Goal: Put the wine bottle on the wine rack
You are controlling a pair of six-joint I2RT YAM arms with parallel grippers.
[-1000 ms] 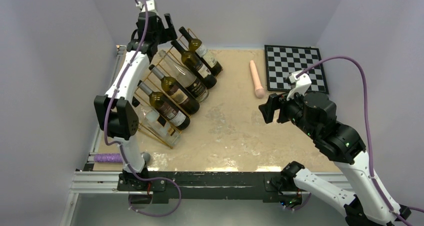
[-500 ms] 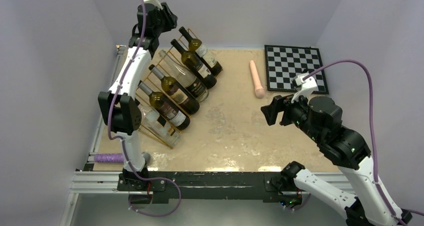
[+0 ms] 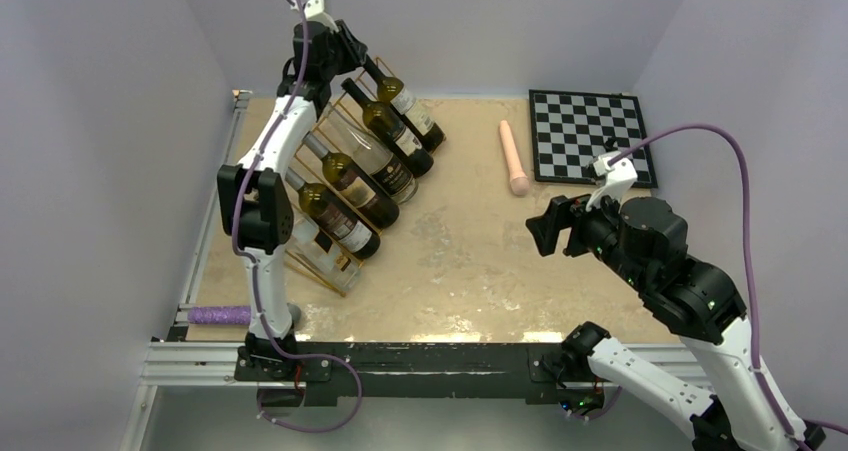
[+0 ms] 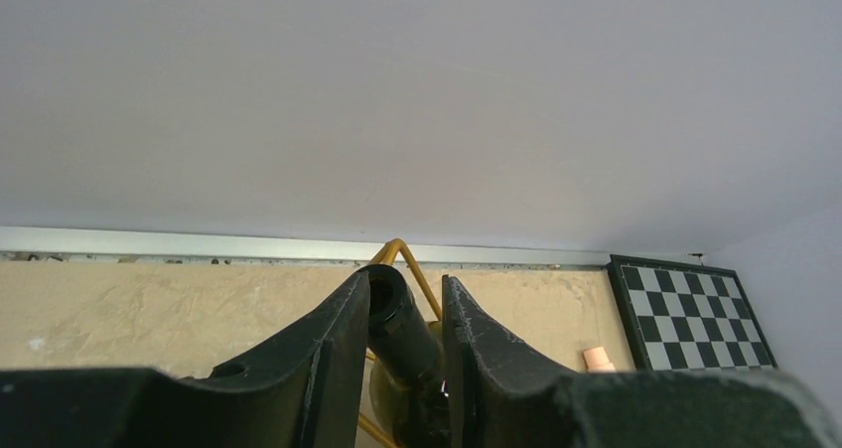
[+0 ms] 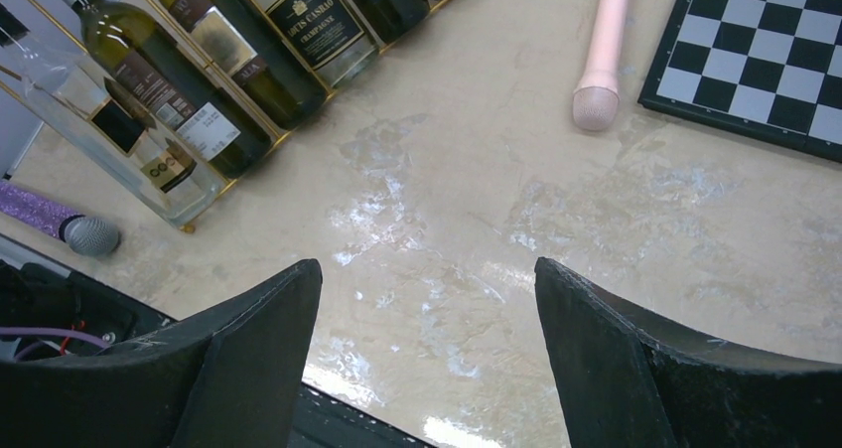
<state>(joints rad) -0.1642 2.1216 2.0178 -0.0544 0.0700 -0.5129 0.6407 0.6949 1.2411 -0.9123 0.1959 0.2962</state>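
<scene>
My left hand (image 4: pixel 407 291) is part closed at the mouth of the dark bottle (image 3: pixel 405 101), not gripping it; it lies sloped on the gold wire rack (image 3: pixel 312 276), upper left.

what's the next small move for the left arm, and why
Probably push the wine bottle down its slot until it sits firm, then back away. The left gripper is part shut just at its mouth, not holding it, at the top of the wine rack, and it already lies beside other bottles.

The left gripper (image 4: pixel 405 299) has swung over and partly closed, and is now at the mouth of the farthest wine bottle (image 3: pixel 408 103).
</scene>
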